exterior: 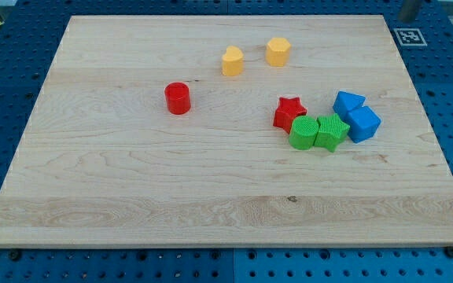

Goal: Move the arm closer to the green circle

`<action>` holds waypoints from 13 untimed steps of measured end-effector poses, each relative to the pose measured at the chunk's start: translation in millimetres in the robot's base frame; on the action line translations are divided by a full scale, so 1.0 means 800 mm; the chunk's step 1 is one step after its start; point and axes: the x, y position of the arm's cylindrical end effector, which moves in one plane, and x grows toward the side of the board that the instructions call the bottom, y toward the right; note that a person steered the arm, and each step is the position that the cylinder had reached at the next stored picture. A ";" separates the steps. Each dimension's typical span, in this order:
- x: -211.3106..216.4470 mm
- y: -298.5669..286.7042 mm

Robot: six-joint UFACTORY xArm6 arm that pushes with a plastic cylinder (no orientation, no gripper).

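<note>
The tip was at the view's top right corner. The green circle (303,133) sat touching the red star (289,113) and green star (331,131); approaching from the view's bottom would probably avoid nudging them.

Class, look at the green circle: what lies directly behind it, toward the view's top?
The red star sits behind the green circle, touching it. The star's lower edge is covered. My tip is in view at the top right corner.

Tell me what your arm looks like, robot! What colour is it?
I can't really show you here. Only a small grey piece peeks in at the view's top right corner; it is my gripper tip. No cables or markings on it show. You see mostly the wooden board and the coloured blocks.
</note>
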 end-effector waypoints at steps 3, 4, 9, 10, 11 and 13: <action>0.012 -0.054; 0.014 -0.061; 0.102 -0.062; 0.138 -0.065; 0.172 -0.065; 0.276 -0.067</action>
